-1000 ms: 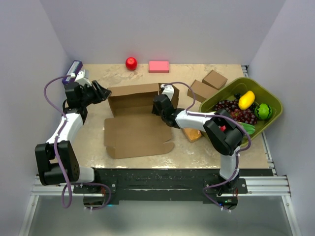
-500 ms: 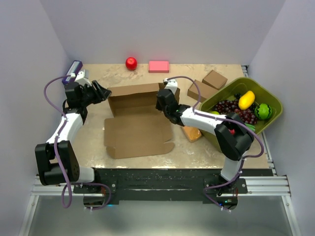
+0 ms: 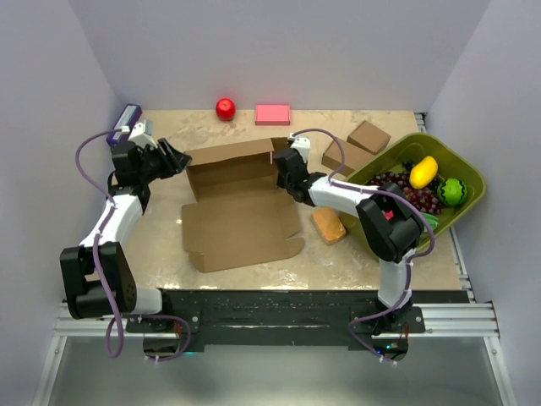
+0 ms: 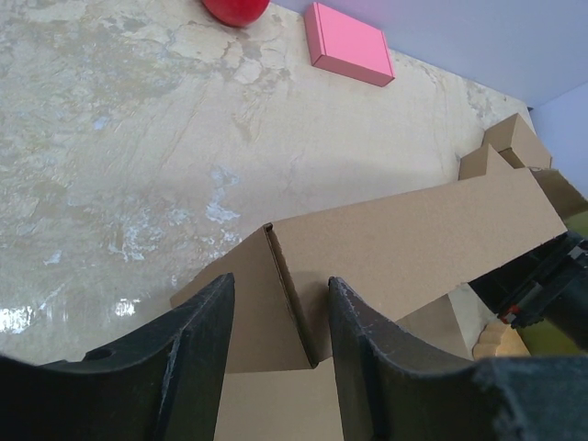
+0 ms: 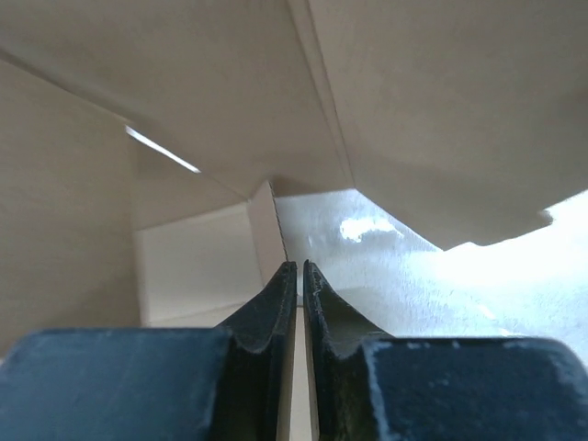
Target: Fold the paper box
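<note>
Plainly, the fold is only partly made. The paper box (image 3: pixel 241 228) sits in the middle of the table (image 3: pixel 152 233), between the two arms. Its long rear wall stands upright, while the broad front panel with its tabs lies flat on the near side. In the left wrist view a short end flap is bent round the left corner of that wall, so one corner has taken shape. At the right end the overhead view is too crowded by the arm to judge. The left gripper (image 4: pixel 280 299) stands about half open with its fingers (image 4: pixel 202 358) astride that corner crease. Whether they press the cardboard I cannot tell, as a gap shows on both sides. The right gripper (image 5: pixel 296 268) is at the wall's other end, its fingertips (image 5: pixel 276 294) closed to a thin slit. A flap edge appears to run straight into the slit, so it looks like a pinch on the cardboard. By my reading most of the work is left: the side walls, the front wall and the closing panel are not yet raised or tucked.
</note>
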